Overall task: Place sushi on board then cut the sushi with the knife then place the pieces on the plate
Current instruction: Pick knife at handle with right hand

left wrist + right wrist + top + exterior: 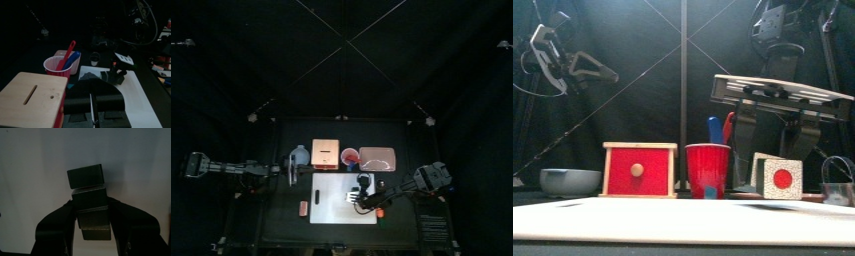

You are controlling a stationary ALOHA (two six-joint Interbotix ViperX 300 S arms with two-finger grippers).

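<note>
Now the right gripper [92, 208] clamps the sushi [87, 178] over the board [329, 206]. Behind it stand box [639, 170], cup [708, 172] with knives [720, 128], and tray [378, 157]. The left gripper [92, 100], jaws together, hangs beside the box.

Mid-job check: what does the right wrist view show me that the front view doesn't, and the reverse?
Only the right wrist view shows the grip itself: the right gripper shut on the dark sushi roll, with the white board behind it. Of the two, only the front view shows the wooden box, the red cup holding the knives, and the bowl standing beyond the board. Both show the right gripper and the board.
</note>
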